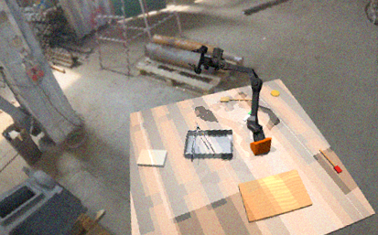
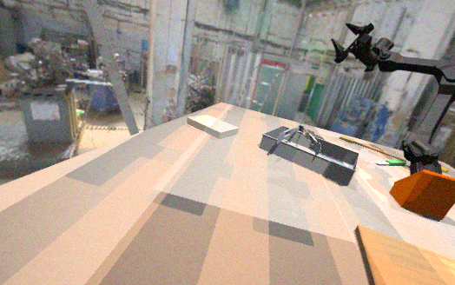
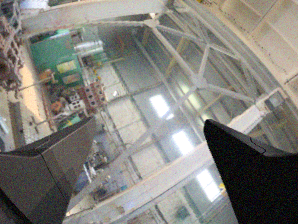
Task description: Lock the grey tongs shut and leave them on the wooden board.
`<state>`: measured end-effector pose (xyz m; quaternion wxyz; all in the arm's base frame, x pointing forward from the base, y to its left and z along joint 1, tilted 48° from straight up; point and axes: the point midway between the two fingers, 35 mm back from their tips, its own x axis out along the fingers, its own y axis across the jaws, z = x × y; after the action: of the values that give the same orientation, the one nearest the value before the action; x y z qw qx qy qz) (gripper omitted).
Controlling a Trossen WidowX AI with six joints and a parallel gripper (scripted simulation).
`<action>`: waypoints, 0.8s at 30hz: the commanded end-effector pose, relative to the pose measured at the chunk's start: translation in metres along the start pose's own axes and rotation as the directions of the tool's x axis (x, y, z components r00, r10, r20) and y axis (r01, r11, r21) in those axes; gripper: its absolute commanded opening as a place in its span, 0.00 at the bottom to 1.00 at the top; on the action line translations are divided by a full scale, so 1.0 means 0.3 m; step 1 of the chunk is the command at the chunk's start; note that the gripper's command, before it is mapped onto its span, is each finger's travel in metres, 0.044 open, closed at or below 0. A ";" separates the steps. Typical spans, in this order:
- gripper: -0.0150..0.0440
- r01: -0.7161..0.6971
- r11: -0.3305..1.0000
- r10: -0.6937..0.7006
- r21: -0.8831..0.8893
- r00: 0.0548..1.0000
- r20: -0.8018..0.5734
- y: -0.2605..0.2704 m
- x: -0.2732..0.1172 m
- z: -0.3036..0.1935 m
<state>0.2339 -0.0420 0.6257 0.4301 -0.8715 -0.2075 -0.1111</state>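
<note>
The grey tongs (image 1: 197,128) (image 2: 300,129) lie spread open across the dark roasting tin (image 1: 227,156) (image 2: 330,170). Their hinge is at the tin's back rim in the top view, and their thin arms run apart towards the front rim. The wooden board (image 1: 275,196) (image 2: 404,261) lies flat at the front right, with nothing on it. My gripper (image 1: 199,60) (image 2: 339,33) (image 3: 150,124) is open and empty, raised high above the table and well away from the tongs. The wrist view shows only the hall's roof and walls between the fingers; the tongs are out of that view.
An orange block (image 1: 261,146) (image 2: 425,193) stands at the arm's base, between tin and board. A pale flat block (image 1: 152,157) (image 2: 213,126) lies left of the tin. A green-and-white item (image 2: 392,162) lies behind the base. A red-ended stick (image 1: 338,169) lies near the right edge, a yellow disc (image 1: 275,93) at the back.
</note>
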 end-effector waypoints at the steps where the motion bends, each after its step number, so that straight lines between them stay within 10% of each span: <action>1: 0.98 0.000 1.000 0.000 0.000 1.000 0.000 0.000 0.000 0.000; 7: 1.00 -0.090 0.892 0.121 0.442 0.992 -0.041 0.171 0.060 -0.016; 14: 1.00 -0.131 0.313 0.412 0.941 0.911 -0.011 0.512 0.147 0.078; 19: 1.00 0.090 -0.207 0.654 0.974 0.753 0.070 0.770 0.154 0.208; 24: 1.00 0.339 -0.403 0.794 0.850 0.591 0.140 0.924 0.124 0.322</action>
<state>0.3789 -0.1055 0.4506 0.9681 -0.2251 0.1077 -0.0231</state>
